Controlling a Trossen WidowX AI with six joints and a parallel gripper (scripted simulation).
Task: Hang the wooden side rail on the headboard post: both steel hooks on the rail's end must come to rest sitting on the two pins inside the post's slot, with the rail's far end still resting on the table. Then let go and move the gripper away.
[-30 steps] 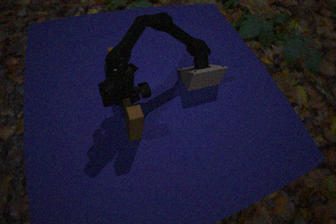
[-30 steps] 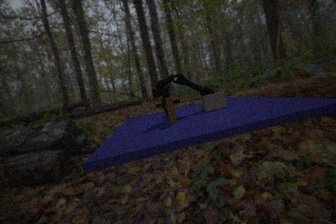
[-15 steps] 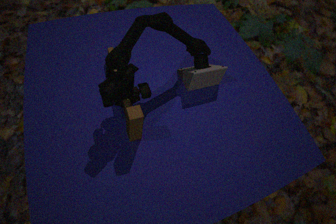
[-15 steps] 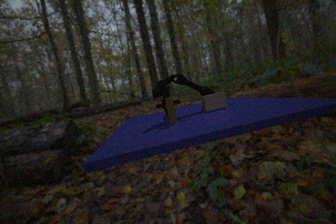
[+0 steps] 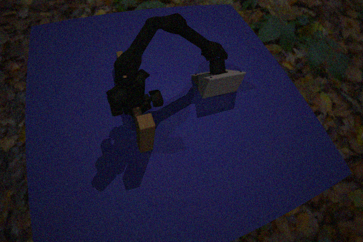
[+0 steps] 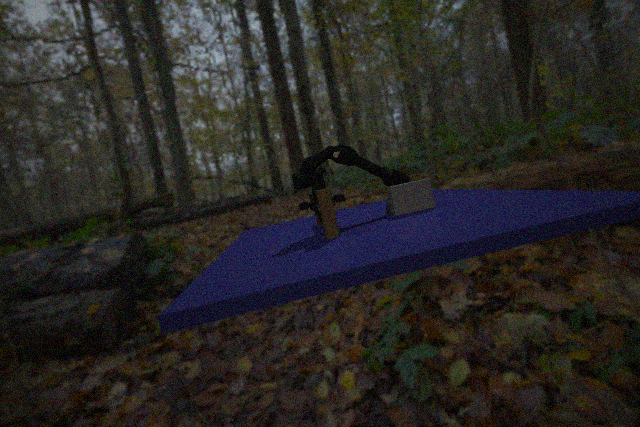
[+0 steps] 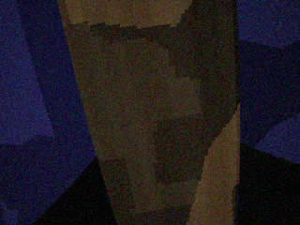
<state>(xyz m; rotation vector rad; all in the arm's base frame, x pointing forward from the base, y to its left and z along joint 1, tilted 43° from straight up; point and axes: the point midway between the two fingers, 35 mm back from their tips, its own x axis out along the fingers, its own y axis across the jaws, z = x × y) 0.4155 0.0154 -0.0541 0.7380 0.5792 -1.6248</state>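
The wooden post stands upright on the blue table. The wooden side rail runs behind it, mostly hidden by the dark arm in the top view, where its far end shows beyond the arm and its near end is close behind the top of the post. My gripper is shut on the rail, with one dark finger on each side of it. The hooks, the pins and the slot are not visible, so I cannot tell whether the hooks sit on the pins. Whether the far end touches the table is unclear.
A pale grey block stands at the arm's base, right of the post. The dark arm arches from it over the blue table. Dark shadows lie beside the post. The light is dim and the pictures are grainy.
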